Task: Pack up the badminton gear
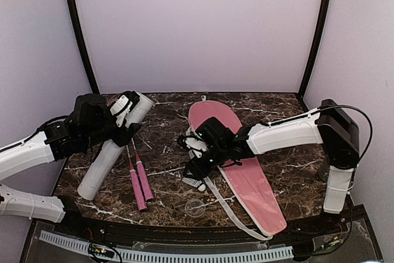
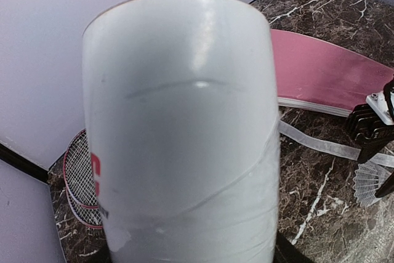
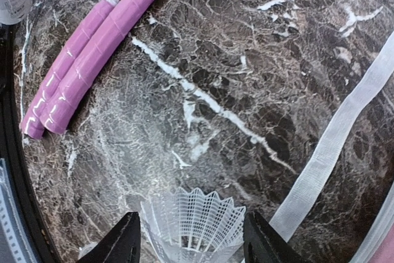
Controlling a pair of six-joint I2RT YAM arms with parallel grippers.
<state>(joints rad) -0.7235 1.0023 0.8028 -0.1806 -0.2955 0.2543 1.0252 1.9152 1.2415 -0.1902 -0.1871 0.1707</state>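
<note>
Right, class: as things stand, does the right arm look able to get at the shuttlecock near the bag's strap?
Probably yes. The right gripper straddles the shuttlecock, its fingers open on either side with nothing between them and it. The white strap lies off to one side, out of the way.

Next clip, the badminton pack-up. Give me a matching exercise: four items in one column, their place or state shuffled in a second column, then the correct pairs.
Items:
A. white tube
B. pink bag
C. racket handles
D. shuttlecock in the right wrist view

Places or states:
1. lying side by side between tube and bag
2. between the fingers of the right end effector
3. tilted, gripped by the left end effector
4. flat on the table, right of centre

Pairs: A-3, B-4, C-1, D-2
</note>
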